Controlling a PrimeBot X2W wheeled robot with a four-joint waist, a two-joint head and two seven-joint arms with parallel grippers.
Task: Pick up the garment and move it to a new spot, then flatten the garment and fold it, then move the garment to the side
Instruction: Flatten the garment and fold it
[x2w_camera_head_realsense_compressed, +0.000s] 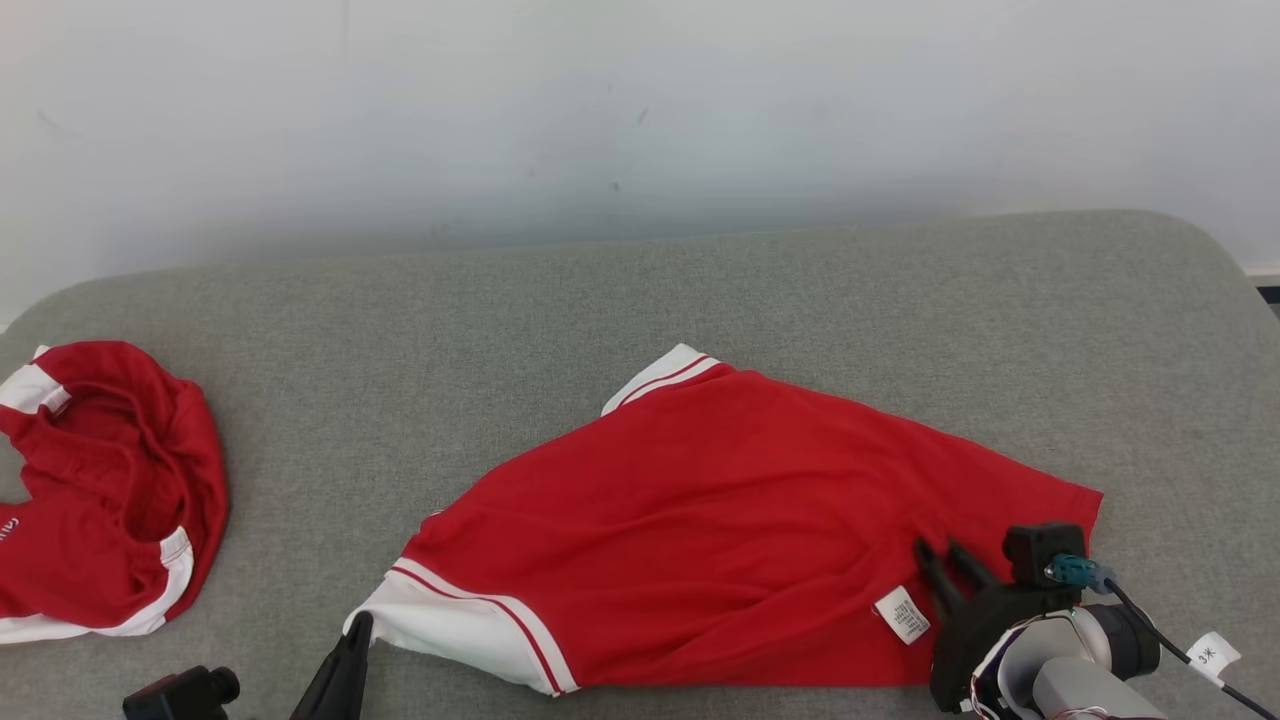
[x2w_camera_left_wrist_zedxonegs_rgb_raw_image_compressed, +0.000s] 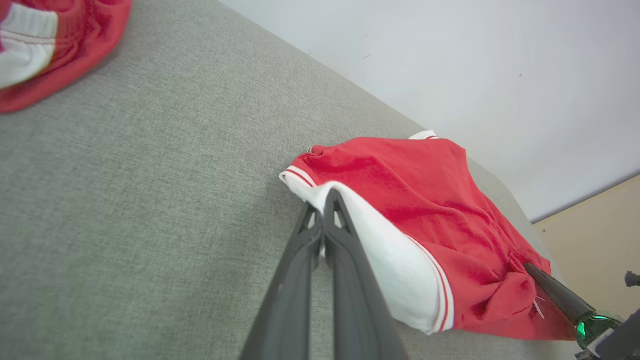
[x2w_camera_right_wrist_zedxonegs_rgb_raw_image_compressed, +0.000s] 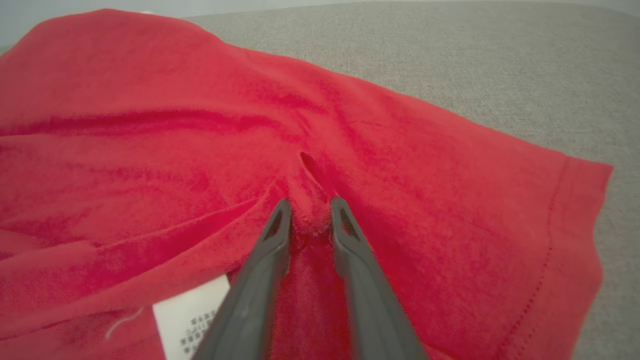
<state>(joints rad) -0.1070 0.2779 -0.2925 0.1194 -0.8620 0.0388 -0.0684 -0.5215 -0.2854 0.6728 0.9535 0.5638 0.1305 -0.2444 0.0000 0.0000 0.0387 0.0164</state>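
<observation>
Grey padded worktop (x2w_camera_head_realsense_compressed: 700, 300), red shirt (x2w_camera_head_realsense_compressed: 720, 520) rumpled at its front middle; left pincer (x2w_camera_left_wrist_zedxonegs_rgb_raw_image_compressed: 324, 200) pressed together on the white cuff (x2w_camera_left_wrist_zedxonegs_rgb_raw_image_compressed: 390, 250), right pincer (x2w_camera_right_wrist_zedxonegs_rgb_raw_image_compressed: 311, 210) half-spread astride a raised ridge near the hem, so likely grasping to flatten; next needs a firm right pinch, then outward pull.

This looks like a bare, staged workroom rather than a home. A grey fabric-covered tabletop (x2w_camera_head_realsense_compressed: 700, 290) with rounded far corners stands against a plain white wall (x2w_camera_head_realsense_compressed: 640, 110), and beige floor (x2w_camera_left_wrist_zedxonegs_rgb_raw_image_compressed: 595, 235) shows past its right end.
</observation>
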